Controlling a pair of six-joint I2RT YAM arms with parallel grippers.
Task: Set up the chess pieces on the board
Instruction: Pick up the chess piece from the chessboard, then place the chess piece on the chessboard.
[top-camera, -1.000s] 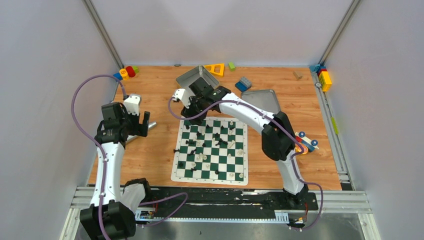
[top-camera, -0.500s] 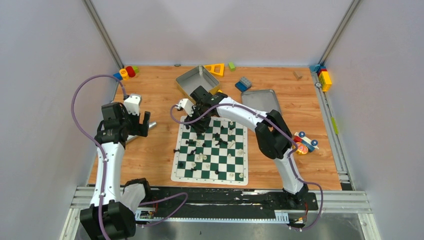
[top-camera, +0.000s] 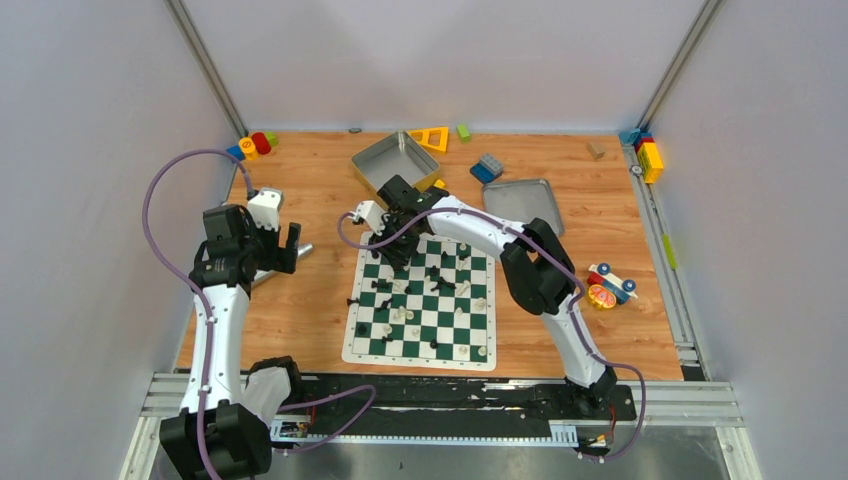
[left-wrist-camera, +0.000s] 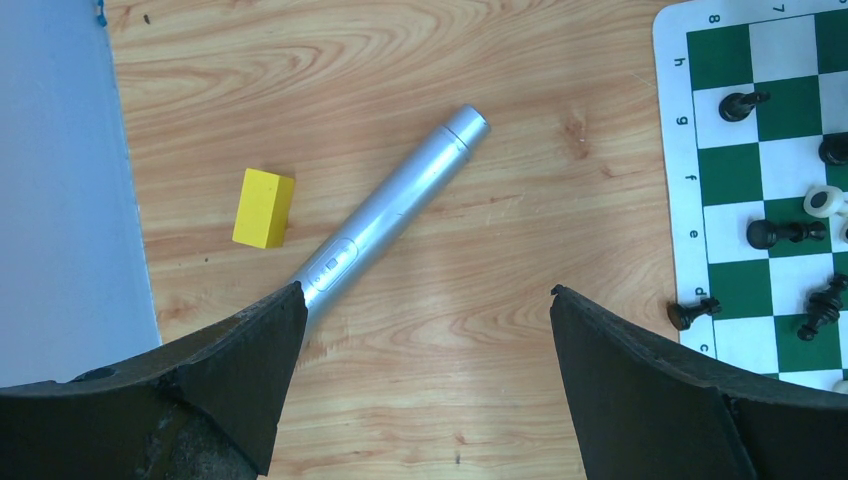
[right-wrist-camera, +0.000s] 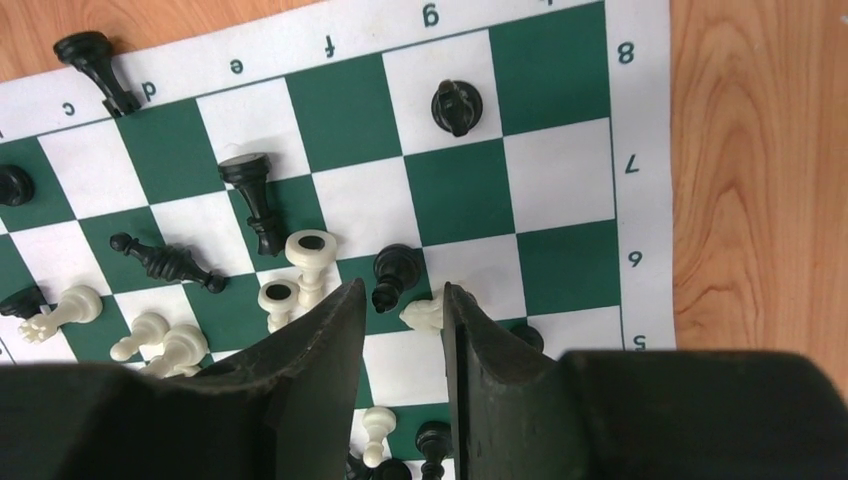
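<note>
Your right wrist camera shows what the overhead view cannot: the right gripper (right-wrist-camera: 403, 300) hangs low over the board (right-wrist-camera: 640, 200), its jaws a narrow slot apart and empty, with a black piece (right-wrist-camera: 395, 272) just ahead. The chess pieces (right-wrist-camera: 255, 195) lie scattered across the squares. Your left gripper (left-wrist-camera: 428, 292) gapes wide near a silver tube (left-wrist-camera: 385, 225) and has not moved. The right has come down over the board.

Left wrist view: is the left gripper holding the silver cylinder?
No, the left gripper is wide open with only bare table between its fingertips; the silver cylinder lies flat on it.
</note>
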